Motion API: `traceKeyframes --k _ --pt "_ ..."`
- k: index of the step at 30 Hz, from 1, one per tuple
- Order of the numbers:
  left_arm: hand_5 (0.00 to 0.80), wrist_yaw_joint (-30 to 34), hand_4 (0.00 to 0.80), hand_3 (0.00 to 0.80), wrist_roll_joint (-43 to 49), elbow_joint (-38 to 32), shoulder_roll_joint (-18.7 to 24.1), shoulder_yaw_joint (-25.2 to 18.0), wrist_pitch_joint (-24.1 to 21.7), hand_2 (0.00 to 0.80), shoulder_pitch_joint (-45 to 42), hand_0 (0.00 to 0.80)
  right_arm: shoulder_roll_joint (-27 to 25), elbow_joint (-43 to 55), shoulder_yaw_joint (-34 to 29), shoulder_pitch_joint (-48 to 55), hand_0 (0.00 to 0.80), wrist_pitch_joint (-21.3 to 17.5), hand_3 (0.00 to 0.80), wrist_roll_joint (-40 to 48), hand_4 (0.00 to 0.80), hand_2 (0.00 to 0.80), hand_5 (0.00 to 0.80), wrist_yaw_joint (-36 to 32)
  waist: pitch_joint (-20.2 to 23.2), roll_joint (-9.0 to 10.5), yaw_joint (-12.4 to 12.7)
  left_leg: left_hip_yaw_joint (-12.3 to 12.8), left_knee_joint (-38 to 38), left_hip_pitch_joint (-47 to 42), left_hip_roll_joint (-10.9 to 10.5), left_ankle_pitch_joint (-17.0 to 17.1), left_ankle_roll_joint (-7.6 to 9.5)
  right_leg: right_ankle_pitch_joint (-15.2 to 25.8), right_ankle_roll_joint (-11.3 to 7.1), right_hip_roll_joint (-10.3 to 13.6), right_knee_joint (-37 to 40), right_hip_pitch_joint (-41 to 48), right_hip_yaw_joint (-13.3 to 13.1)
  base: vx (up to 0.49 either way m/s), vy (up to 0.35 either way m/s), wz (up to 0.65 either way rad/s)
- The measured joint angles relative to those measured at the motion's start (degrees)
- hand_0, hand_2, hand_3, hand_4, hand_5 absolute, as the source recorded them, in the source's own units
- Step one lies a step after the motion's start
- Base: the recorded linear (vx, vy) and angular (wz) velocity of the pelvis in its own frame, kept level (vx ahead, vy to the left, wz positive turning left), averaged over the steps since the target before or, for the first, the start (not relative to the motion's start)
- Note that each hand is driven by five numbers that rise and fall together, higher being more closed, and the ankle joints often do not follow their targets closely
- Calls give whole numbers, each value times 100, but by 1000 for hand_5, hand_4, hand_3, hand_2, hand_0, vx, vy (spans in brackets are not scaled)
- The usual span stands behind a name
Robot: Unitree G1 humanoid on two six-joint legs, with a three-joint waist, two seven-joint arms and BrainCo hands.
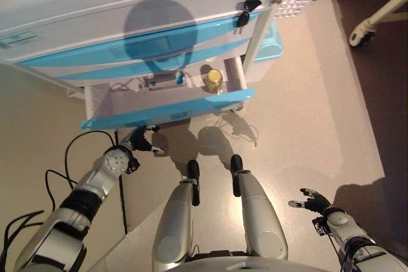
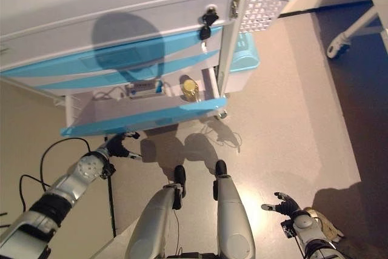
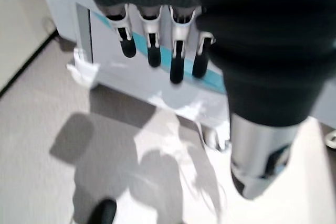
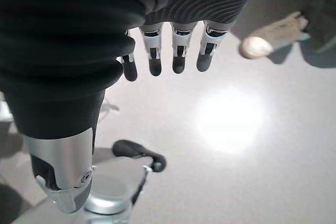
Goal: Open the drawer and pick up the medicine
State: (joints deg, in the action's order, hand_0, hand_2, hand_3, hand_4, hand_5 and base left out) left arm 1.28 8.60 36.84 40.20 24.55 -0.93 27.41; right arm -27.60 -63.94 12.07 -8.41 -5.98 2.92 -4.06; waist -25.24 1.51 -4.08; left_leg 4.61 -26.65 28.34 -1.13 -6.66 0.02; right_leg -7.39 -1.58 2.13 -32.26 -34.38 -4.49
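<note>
Two eye views show the drawer (image 1: 167,114) pulled out from the cart (image 1: 127,4), with the medicine (image 1: 214,80) — a yellowish bottle — standing inside toward its right end. Below the drawer's blue front, the left hand (image 1: 141,140) hangs free; its wrist view shows fingers (image 3: 177,64) straight, holding nothing. Well above the floor, the right hand (image 2: 282,204) hangs idle — its fingers (image 4: 178,57) relaxed too, seemingly awaiting the reach.

the open drawer (image 1: 115,103) of the white-and-blue cabinet (image 1: 127,4) carries a yellow-capped medicine bottle (image 1: 214,81) near its right end and a small box (image 1: 164,81) beside it. the cabinet stands on the grey floor (image 1: 306,125).
</note>
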Motion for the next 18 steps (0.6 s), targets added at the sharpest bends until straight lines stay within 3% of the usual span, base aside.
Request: traceKeyframes --k 2,3,8,18 --pt "0 -162 0 0 200 246 45 53 50 0 327 0 8 23 84 25 0 -1 0 0 0 0 0 -17 22 46 -18 39 -149 105 38 -77 1 3 -5 -31 -46 -81 -31 -5 28 -27" --pt "0 -336 0 0 199 317 158 44 61 0 477 0 62 50 173 27 0 -3 0 0 0 0 0 -35 88 165 9 144 -214 180 94 -120 -7 34 -4 -82 -65 -199 -114 2 23 -34" --pt "0 -768 0 0 197 524 285 -10 64 0 730 0 333 52 247 66 0 -10 0 1 0 0 0 -42 187 335 -111 176 -286 228 159 -216 -18 117 -6 -147 34 -238 -158 5 32 -22" --pt "0 -796 0 0 110 726 350 -98 45 0 781 0 395 32 346 93 0 -13 0 2 0 0 0 -64 210 374 -138 382 -180 227 219 -211 3 350 -42 -205 388 -220 -309 3 27 -13"
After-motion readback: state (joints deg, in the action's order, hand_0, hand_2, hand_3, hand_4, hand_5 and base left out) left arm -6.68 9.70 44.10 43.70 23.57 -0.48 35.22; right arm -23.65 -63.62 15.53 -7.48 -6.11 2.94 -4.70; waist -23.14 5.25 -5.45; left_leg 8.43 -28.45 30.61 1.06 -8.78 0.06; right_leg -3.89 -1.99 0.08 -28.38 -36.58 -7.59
